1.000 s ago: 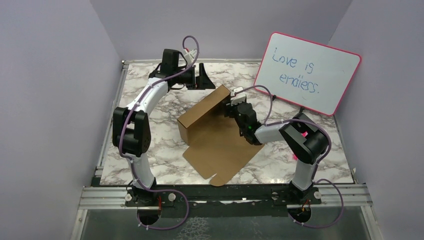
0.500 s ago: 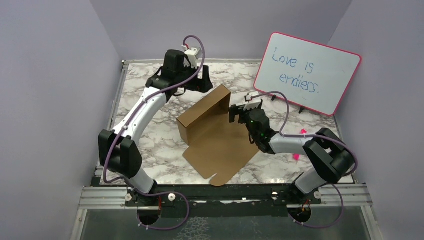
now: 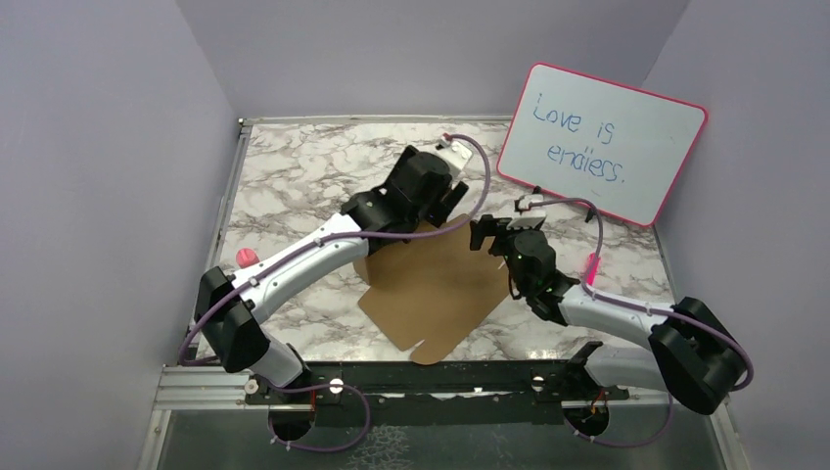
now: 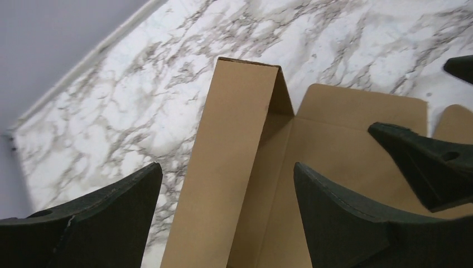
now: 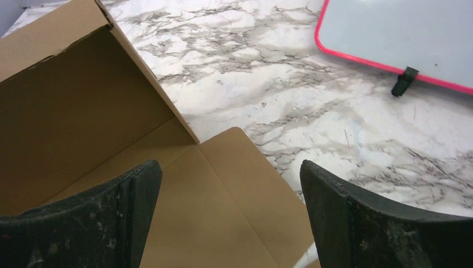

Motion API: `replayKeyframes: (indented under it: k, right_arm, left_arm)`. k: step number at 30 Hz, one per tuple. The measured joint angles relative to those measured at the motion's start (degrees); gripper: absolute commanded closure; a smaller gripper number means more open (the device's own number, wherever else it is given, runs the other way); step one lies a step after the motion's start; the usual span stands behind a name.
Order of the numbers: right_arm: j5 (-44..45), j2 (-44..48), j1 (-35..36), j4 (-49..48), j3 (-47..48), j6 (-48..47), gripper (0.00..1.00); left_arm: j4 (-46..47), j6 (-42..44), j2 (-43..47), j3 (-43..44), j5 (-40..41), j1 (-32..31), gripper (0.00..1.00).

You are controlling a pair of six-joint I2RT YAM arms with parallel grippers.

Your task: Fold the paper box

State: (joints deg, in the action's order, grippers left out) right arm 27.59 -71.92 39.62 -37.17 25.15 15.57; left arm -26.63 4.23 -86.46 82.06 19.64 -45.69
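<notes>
The paper box point(image 3: 431, 294) lies at the middle of the marble table point(image 3: 294, 176), only partly formed: its broad base sheet rests flat, while one long wall point(image 4: 223, 167) along the far-left side stands up from the crease. An end flap point(image 5: 240, 184) at the right of that wall lies flat on the tabletop. The left gripper point(image 3: 442, 201) hangs over the raised wall with its fingers point(image 4: 106, 223) spread wide to either side of the wall's top edge. They straddle it and grasp nothing, probably so that the wall can be steadied or pinched while the ends are folded. The right gripper point(image 3: 484, 235) hangs well above the table just beside the wall's right end, above the flat end flap. Its fingers point(image 5: 357, 223) are also fully released and empty, a posture that suits reaching for that flap next. The two grippers are close together, so one right finger shows in the left wrist view, and any fold there leaves little room between them. Open marble lies to the left and far side of the box. On the right, the pink-rimmed whiteboard point(image 3: 602, 142) leans near the right arm and limits an outward swing. The near edge of the sheet lies close to the arms' bases.
</notes>
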Motion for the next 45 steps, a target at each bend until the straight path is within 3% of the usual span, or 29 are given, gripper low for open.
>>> replayKeyframes:
  k: [6,14,23,37,45]
  right_arm:
    - [3.5,8.4,-0.2,4.4,-3.9,2.2,0.00]
    - [7.3,14.7,-0.3,6.4,-7.8,3.2,0.00]
    - [8.0,14.9,-0.4,6.8,-8.2,3.9,0.00]
    - [8.3,18.5,-0.4,6.9,-8.4,3.9,0.01]
    - [8.3,20.9,-0.7,7.3,-8.4,3.8,0.01]
  left_arm:
    - [0.0,5.6,-3.0,-0.7,19.9,-10.5,0.15]
    - [-0.3,9.9,-11.6,-1.9,35.9,-13.3,0.32]
    - [-0.5,11.6,-14.9,-1.9,42.7,-13.3,0.43]
    - [-0.2,14.0,-17.6,-1.9,45.6,-12.7,0.78]
    - [0.4,14.9,-17.3,-1.9,45.6,-10.5,0.88]
